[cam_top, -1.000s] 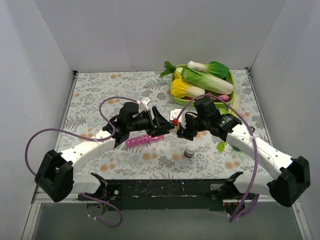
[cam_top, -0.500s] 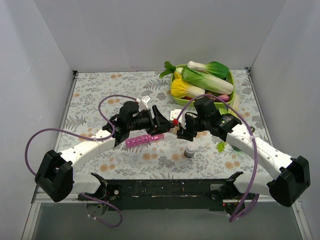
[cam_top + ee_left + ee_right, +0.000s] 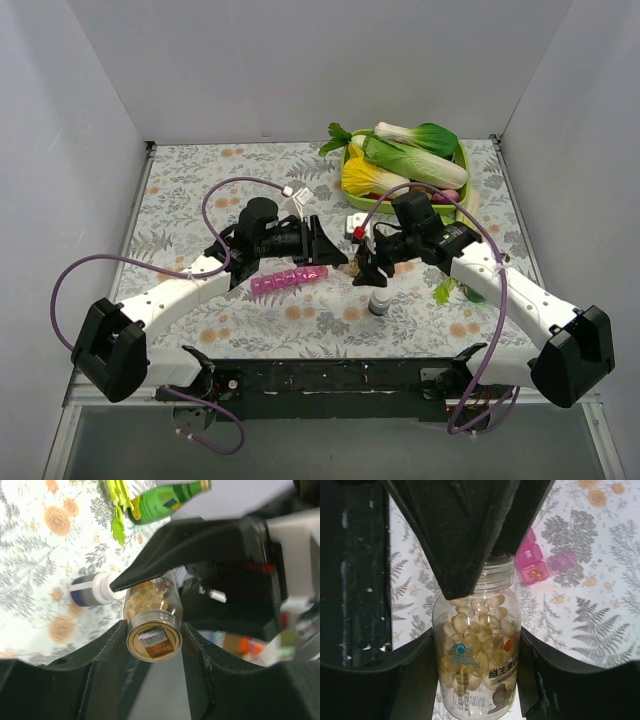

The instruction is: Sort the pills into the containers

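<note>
Gripping the clear pill bottle (image 3: 477, 660) round its body, the right claw (image 3: 476, 647) held it above the desk (image 3: 190, 190) at the centre of the top view, packed with yellow capsules. The left claw (image 3: 153, 630) sat on the ribbed cap (image 3: 496, 572) with a finger pressed to either side, closed on it as far as its own camera showed. The pink organiser strip (image 3: 290, 280) lay on the desk just left of centre, beneath the left claw, and at least one compartment looked open in the right wrist view.

Now the danger! A twist with a poor bite would have let the fingers skate round the cap. Too hard, and the bottle could have spun in the right claw instead. And it looked close to level. If the cap came away like that, capsules could have poured across the desk, wide of the strip. The small white-topped bottle (image 3: 380, 302) stood just below, ripe for a knock.
</note>
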`<state>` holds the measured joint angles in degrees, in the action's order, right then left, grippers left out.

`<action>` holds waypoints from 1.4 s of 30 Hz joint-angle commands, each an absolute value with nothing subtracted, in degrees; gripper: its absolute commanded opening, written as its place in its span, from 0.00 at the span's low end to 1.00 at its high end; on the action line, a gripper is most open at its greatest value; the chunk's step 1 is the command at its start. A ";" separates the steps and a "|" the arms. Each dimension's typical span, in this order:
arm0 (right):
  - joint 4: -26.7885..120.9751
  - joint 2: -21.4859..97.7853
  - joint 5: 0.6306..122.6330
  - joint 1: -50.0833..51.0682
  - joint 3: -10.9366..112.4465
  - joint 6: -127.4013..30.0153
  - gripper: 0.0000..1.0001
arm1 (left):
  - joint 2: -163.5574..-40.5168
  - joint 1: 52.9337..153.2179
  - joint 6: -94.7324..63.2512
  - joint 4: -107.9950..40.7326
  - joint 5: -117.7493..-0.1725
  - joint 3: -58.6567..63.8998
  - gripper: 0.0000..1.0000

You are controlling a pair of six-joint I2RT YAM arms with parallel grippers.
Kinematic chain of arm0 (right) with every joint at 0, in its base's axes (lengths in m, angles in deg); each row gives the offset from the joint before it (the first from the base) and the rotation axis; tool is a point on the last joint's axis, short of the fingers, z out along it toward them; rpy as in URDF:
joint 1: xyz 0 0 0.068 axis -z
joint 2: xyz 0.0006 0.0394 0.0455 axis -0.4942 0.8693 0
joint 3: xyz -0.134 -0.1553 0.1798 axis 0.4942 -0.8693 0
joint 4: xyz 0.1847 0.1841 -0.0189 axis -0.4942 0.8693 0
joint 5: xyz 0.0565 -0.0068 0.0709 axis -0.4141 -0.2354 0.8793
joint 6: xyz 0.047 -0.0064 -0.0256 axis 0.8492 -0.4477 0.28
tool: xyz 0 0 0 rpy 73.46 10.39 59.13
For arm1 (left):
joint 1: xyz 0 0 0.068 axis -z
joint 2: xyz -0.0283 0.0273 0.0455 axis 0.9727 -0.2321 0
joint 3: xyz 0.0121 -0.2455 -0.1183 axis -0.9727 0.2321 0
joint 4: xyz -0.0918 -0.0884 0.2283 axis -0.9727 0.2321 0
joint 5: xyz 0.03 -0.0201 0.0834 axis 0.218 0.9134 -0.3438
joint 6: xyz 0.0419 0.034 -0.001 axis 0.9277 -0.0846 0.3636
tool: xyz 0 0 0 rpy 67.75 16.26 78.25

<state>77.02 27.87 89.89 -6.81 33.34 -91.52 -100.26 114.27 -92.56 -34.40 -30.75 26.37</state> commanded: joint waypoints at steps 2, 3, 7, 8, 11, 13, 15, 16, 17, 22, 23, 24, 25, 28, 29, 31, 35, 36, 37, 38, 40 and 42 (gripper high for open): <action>73.92 28.96 110.40 -4.04 33.66 -87.16 0.01 | -97.31 116.30 -60.98 -24.42 -19.77 23.28 0.06; 73.48 29.49 112.42 -3.87 33.13 -86.37 0.01 | -96.25 116.56 -58.15 -24.15 -18.89 24.68 0.08; 67.17 30.54 123.22 -3.25 29.36 -79.00 0.01 | -94.92 116.57 -47.51 -20.90 -20.37 23.47 0.15; 65.41 30.55 124.55 -3.16 28.57 -77.32 0.01 | -95.18 116.57 -45.40 -18.98 -21.07 22.68 0.18; 59.25 30.72 127.64 -2.64 25.93 -71.69 0.01 | -93.70 116.57 -47.30 -21.48 -26.34 21.79 0.45; 59.68 30.63 126.95 -2.29 26.27 -72.55 0.01 | -89.50 116.39 -50.72 -25.18 -32.29 24.32 0.76; 61.52 30.11 125.54 -2.02 26.97 -74.57 0.01 | -85.71 115.87 -55.98 -30.54 -34.60 26.27 0.92; 63.79 29.93 124.05 -2.11 27.32 -77.10 0.01 | -82.13 115.78 -58.54 -31.43 -37.83 27.49 0.98; 64.25 29.67 123.43 -2.11 27.59 -77.74 0.01 | -80.35 115.43 -60.31 -35.01 -37.95 29.25 0.98; 67.58 28.35 119.13 -2.20 28.55 -82.13 0.01 | -76.38 112.62 -73.73 -33.91 -37.08 30.14 0.98; 69.16 28.35 118.25 -2.11 29.34 -84.14 0.01 | -76.64 112.26 -76.38 -32.51 -37.08 29.79 0.98; 70.04 28.09 117.11 -2.11 29.78 -85.20 0.01 | -76.99 111.65 -78.93 -31.89 -37.08 29.79 0.98; 70.66 27.82 114.31 -2.20 30.40 -86.35 0.01 | -77.51 111.38 -84.52 -31.88 -37.16 29.79 0.98; 74.00 26.77 105.11 -3.16 33.12 -91.61 0.01 | -80.85 110.85 -94.12 -27.23 -39.00 29.97 0.98; 74.53 26.33 102.36 -3.51 33.65 -92.76 0.01 | -81.99 110.77 -99.90 -25.48 -39.01 29.88 0.98; 74.54 24.84 93.17 -5.78 34.71 -95.58 0.01 | -84.54 110.85 -104.77 -25.29 -37.78 30.14 0.98; 74.36 23.86 81.86 -10.10 35.85 -98.40 0.01 | -85.61 111.20 -111.99 -26.60 -41.29 30.32 0.96; 74.45 24.21 81.07 -10.37 36.11 -98.57 0.01 | -85.69 111.21 -112.44 -26.78 -41.99 30.14 0.96; 74.45 24.39 80.54 -10.89 36.29 -98.66 0.01 | -85.87 111.21 -113.05 -26.87 -42.87 29.88 0.95; 74.36 24.57 80.53 -11.07 36.38 -98.57 0.01 | -86.22 111.29 -113.67 -27.48 -42.96 29.79 0.95; 74.10 24.74 80.53 -11.34 36.29 -98.40 0.01 | -87.27 111.29 -115.25 -28.44 -42.62 29.62 0.91; 74.01 25.10 80.53 -11.43 36.21 -98.22 0.01 | -87.98 111.73 -116.04 -28.63 -42.44 29.62 0.85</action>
<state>73.92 24.95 84.08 -11.02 33.84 -96.81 -87.40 111.19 -111.25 -27.06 -41.16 30.59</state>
